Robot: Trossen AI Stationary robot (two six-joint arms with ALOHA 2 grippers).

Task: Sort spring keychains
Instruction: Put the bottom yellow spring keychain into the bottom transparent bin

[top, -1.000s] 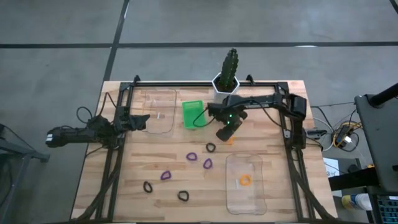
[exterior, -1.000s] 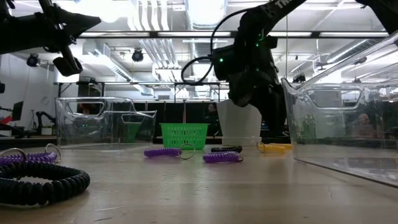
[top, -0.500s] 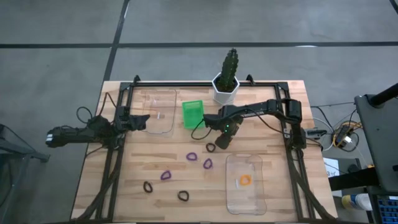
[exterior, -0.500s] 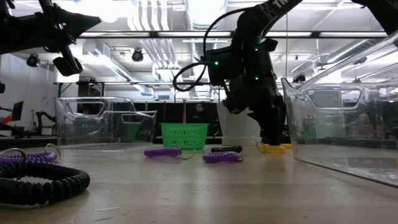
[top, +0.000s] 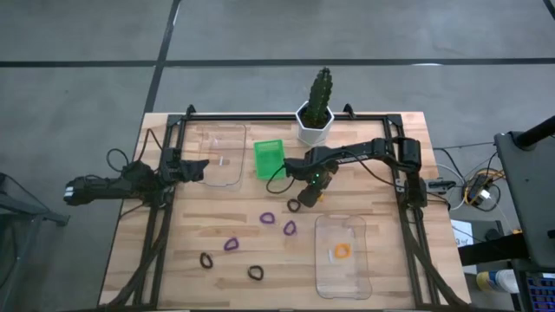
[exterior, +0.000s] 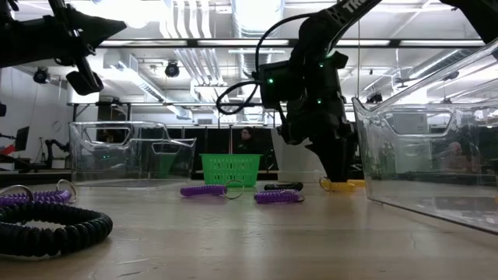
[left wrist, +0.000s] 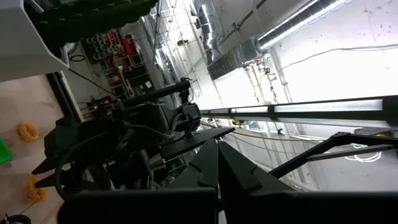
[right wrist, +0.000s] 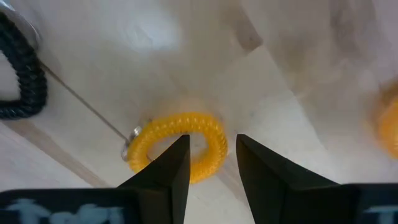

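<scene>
My right gripper is open and low over an orange spring keychain that lies flat on the table just beyond the near clear tray; in the low view my right gripper stands on the keychain. A black keychain lies beside it. Purple keychains and black ones lie scattered on the near table. One orange keychain lies in the near clear tray. My left gripper is shut and empty, above the table's left side. My right gripper points down with its fingers on either side of one side of the orange keychain's coil, one fingertip inside the loop and one outside. The keychain lies flat on the table. I cannot tell whether the fingers touch it.
A green bin and a second clear tray stand at the far left-centre. A potted cactus stands at the far edge. The near tray's wall rises close beside my right gripper.
My right gripper has gone down and toward the table's near edge, slightly left, onto the orange keychain, which has stayed where it was.
</scene>
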